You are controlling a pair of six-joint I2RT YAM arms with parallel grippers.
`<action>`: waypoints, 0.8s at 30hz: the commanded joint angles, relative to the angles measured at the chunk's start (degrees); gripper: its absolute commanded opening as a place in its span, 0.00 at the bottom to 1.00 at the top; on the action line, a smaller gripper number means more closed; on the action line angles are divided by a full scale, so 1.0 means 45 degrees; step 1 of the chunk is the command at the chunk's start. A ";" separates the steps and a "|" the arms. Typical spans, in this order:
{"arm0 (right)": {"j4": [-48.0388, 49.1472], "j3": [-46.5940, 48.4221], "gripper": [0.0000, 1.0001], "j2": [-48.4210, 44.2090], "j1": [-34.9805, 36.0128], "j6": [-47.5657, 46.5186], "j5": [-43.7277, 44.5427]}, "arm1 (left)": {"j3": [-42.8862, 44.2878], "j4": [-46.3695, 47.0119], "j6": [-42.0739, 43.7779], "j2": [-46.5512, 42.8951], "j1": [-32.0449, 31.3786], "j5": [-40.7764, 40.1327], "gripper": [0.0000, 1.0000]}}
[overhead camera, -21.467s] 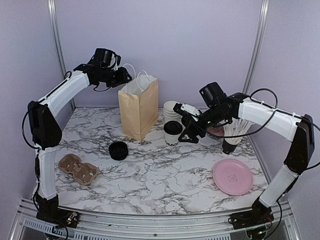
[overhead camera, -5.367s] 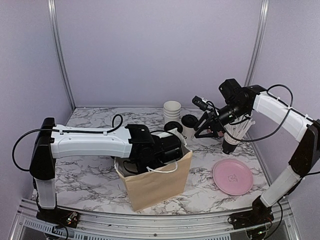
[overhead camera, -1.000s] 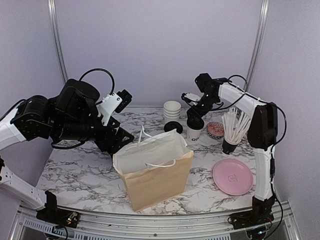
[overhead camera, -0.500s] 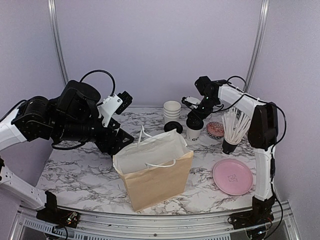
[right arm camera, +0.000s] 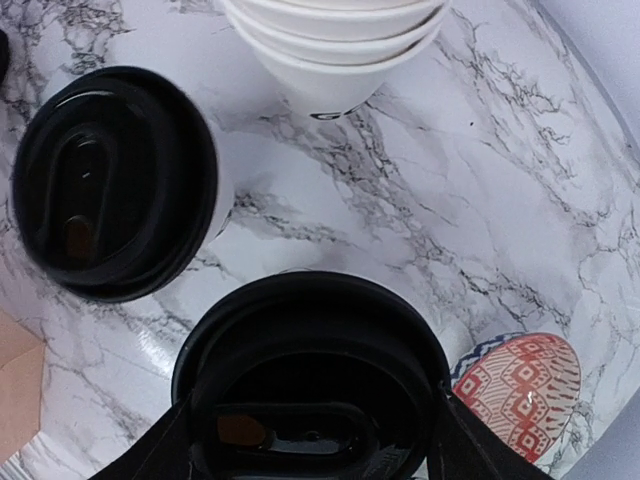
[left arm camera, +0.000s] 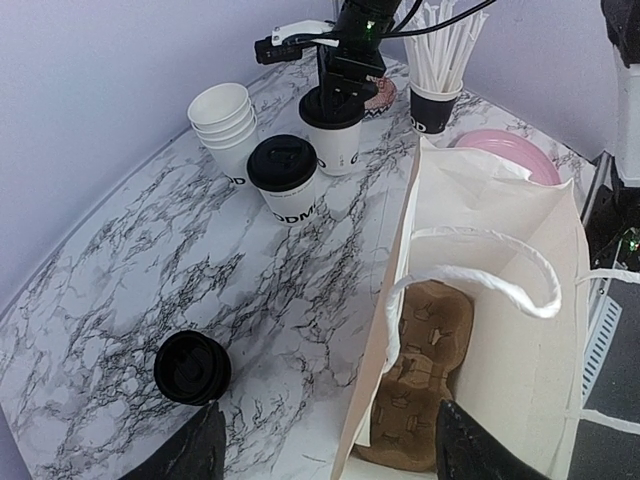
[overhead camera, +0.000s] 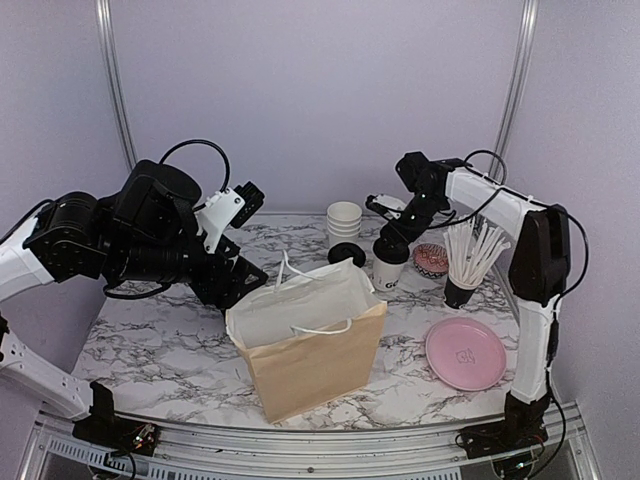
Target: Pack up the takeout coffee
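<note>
Directly under our right gripper [right arm camera: 315, 428] sits the takeout coffee [right arm camera: 310, 340]. The fingers [right arm camera: 170, 452] flank its lid rim, but we cannot tell whether they pinch. We judge it light, thin-walled and crushable, so we'd hold it at the stiffer rim. Beyond stands a second lidded cup [right arm camera: 110, 180].

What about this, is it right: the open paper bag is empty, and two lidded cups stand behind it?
No: the paper bag holds a cardboard cup carrier, as the left wrist view shows. Two lidded cups do stand behind it.
</note>
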 commanded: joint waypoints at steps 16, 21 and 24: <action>0.0027 -0.6854 0.66 -0.6864 0.1890 -0.2310 -0.1154 | 0.0659 0.0172 0.0038 0.0670 0.0302 0.0037 0.72; -0.0091 -0.8197 0.66 -0.7367 0.2095 -0.3034 -0.1127 | 0.0681 0.0176 0.0023 0.0738 0.0324 0.0112 0.72; -0.0225 -0.8536 0.66 -0.7433 0.2254 -0.3253 -0.1047 | 0.0681 0.0188 0.0026 0.0750 0.0341 0.0128 0.72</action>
